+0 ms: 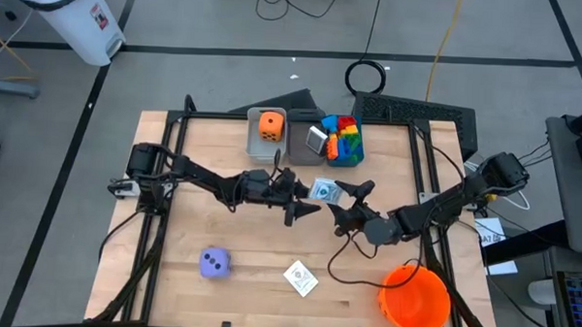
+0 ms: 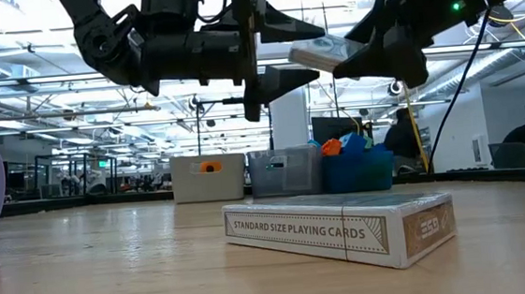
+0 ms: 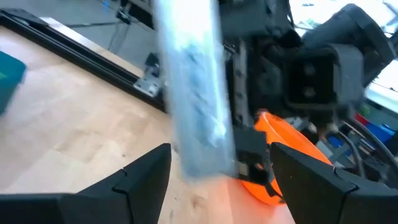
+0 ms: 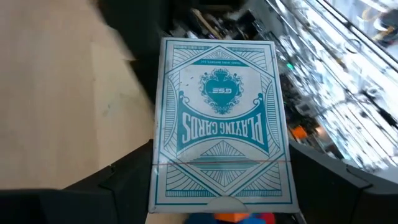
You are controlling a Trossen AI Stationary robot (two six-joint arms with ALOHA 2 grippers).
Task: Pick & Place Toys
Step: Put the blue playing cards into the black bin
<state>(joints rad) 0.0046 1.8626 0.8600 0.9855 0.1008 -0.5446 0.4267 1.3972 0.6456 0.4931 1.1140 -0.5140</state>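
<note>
Above the desk, just in front of the bins, the right pincer clamps a card pack facing the open left pincer; early release risks dropping it.

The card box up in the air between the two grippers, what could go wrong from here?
The right gripper holds the card box only by one end, well above the table, so it could slip and drop. The open left gripper points at the box from close by; a handover that is slightly off could knock it loose or bump the two grippers together.
</note>
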